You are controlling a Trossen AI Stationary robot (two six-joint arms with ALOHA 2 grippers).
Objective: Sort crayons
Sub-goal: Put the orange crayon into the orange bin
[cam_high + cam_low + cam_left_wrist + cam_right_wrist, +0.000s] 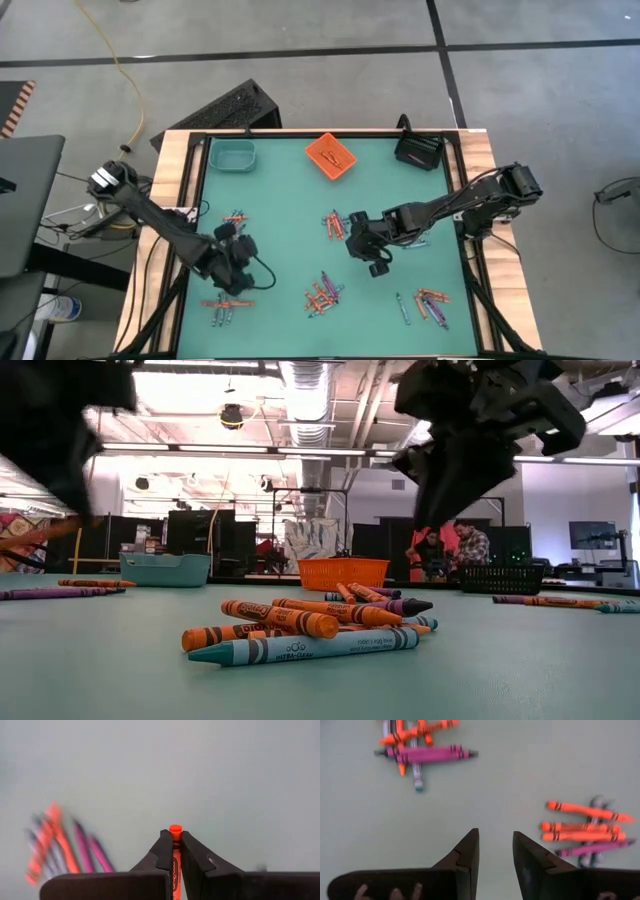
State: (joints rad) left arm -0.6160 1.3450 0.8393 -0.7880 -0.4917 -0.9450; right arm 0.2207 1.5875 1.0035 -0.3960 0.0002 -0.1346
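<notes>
On the bench (300, 190), the left tool (175, 851) is clenched around an orange crayon (175, 832), gripping it near its blunt end so that the tip and a stretch of the printed shaft show past the dark fingers (162, 852); in the high view this tool (236, 262) sits over the left half, near a small cluster (228, 306) at the front-left. The right tool (495, 851) hangs near the middle with its jaws parted and nothing between them, in the high view (372, 258) just beside another cluster (334, 224). Other crayons lie in loose piles: one at front centre (322, 294), one at front-right (432, 303), a few at the left (235, 216). They are thin paper-wrapped sticks, orange, purple-pink and blue-grey, some crossed over each other, as the pile (310, 628) in the low view shows. They look very light and stiff, likely to roll on the smooth surface and to snap if squeezed hard or levered. The best hold seems to be mid-shaft across the wrapper, on a stick lying at a pile's edge. Three bins stand along the far side: teal (232, 155), orange (331, 156) and black (420, 151).
</notes>
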